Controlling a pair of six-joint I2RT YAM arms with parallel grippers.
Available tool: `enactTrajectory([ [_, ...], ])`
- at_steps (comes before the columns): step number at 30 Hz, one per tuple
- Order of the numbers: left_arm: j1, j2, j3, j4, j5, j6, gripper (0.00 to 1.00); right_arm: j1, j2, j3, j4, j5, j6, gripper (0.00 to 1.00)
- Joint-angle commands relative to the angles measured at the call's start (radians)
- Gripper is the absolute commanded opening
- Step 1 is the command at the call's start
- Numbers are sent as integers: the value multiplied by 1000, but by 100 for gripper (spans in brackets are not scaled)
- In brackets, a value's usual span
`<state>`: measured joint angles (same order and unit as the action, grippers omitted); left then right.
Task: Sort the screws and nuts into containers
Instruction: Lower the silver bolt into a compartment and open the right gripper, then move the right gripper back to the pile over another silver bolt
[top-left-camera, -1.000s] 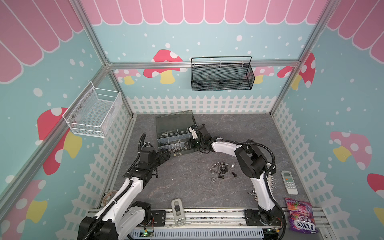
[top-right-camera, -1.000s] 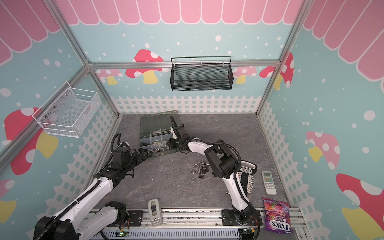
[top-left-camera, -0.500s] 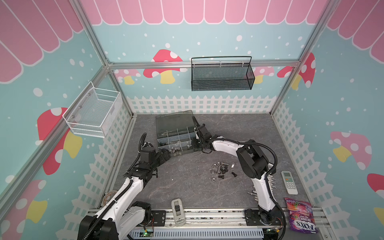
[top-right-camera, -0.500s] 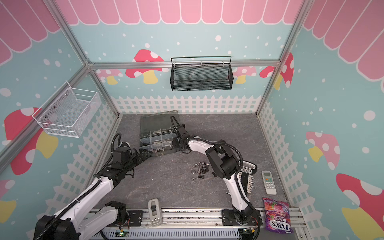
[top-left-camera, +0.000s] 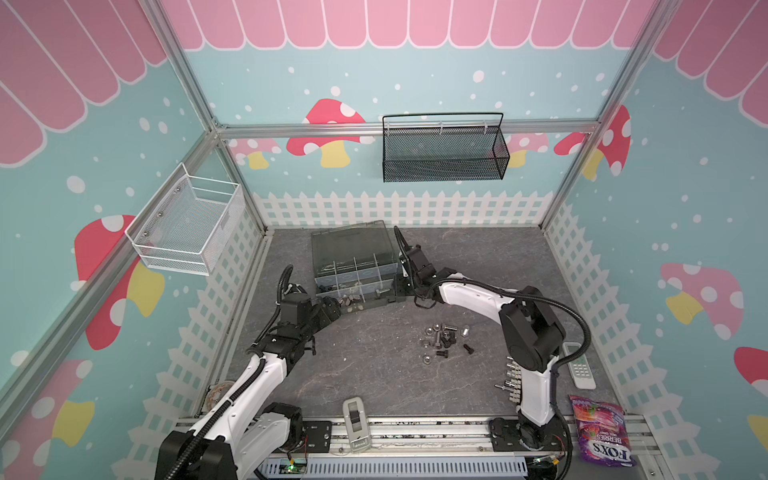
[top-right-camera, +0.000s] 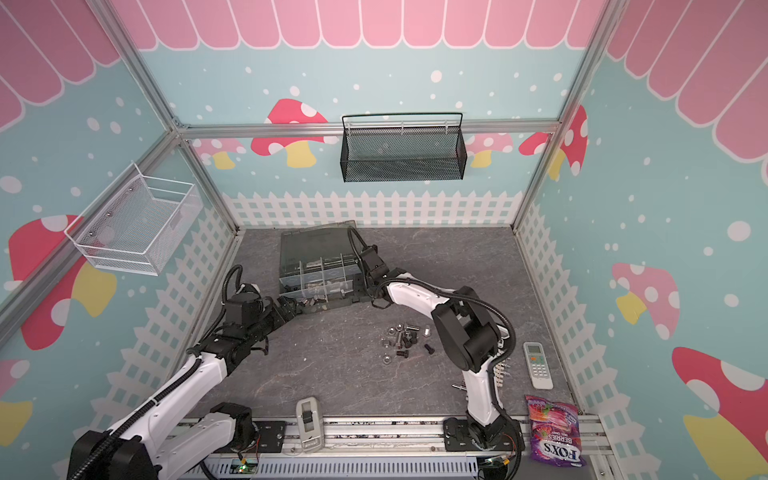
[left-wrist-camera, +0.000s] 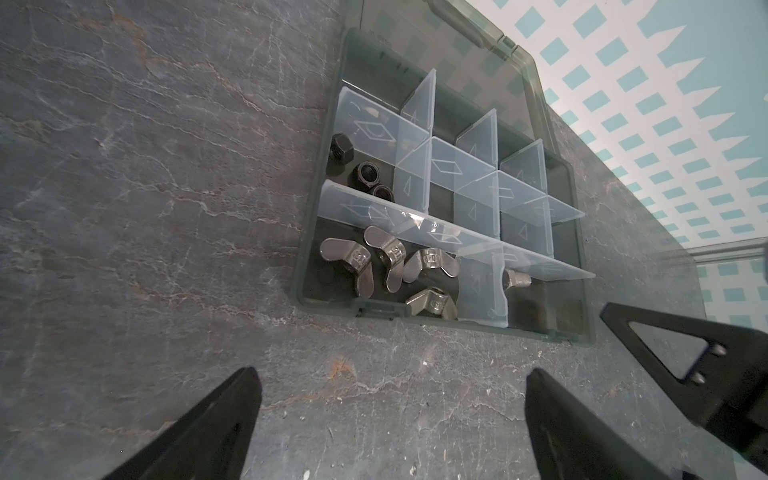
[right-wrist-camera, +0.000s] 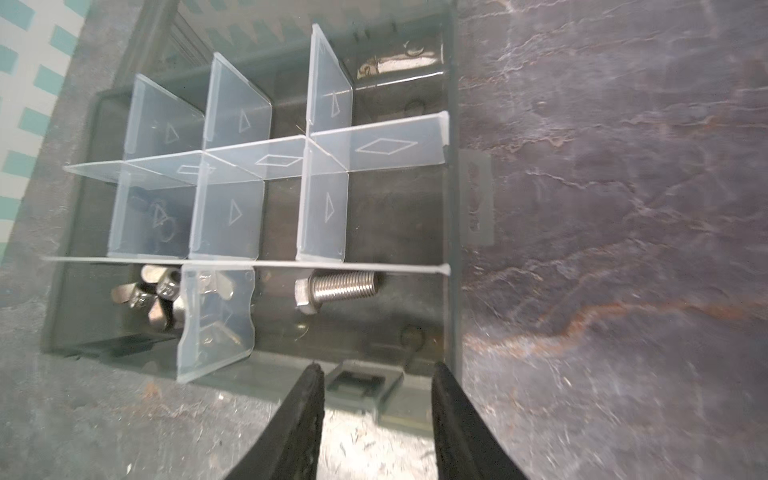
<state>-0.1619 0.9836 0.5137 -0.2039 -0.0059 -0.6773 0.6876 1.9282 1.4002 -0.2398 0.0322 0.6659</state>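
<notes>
Since the silver bolt (right-wrist-camera: 336, 286) is boxed and our left gripper (left-wrist-camera: 392, 372) and right gripper (right-wrist-camera: 376, 368) both gape empty, we'd hit the hardware pile (top-left-camera: 444, 340) next.

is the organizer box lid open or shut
open: the smoky lid leans back behind the compartments, whose wing nuts and silver screw lie uncovered

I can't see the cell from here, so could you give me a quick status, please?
Left gripper open, empty. Right gripper open, empty, at organizer box front edge. Silver screw inside; loose pile on table. Nothing in the way.
</notes>
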Motion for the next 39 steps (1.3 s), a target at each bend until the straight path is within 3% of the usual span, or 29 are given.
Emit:
enactTrajectory([
  [1, 9, -3, 33, 5, 1, -8, 100, -6, -118, -100, -64, 55, 15, 47],
  [9, 12, 7, 34, 14, 16, -14, 100, -35, -375, -331, -231, 168, 89, 48],
  [18, 13, -5, 32, 10, 18, -14, 100, -84, -569, -542, -317, 170, 163, 48],
  [30, 12, -20, 27, -2, 17, -17, 100, -140, -605, -646, -314, 132, 176, 36],
  [39, 13, -10, 30, -2, 17, -17, 100, -183, -564, -663, -250, 126, 150, 20],
])
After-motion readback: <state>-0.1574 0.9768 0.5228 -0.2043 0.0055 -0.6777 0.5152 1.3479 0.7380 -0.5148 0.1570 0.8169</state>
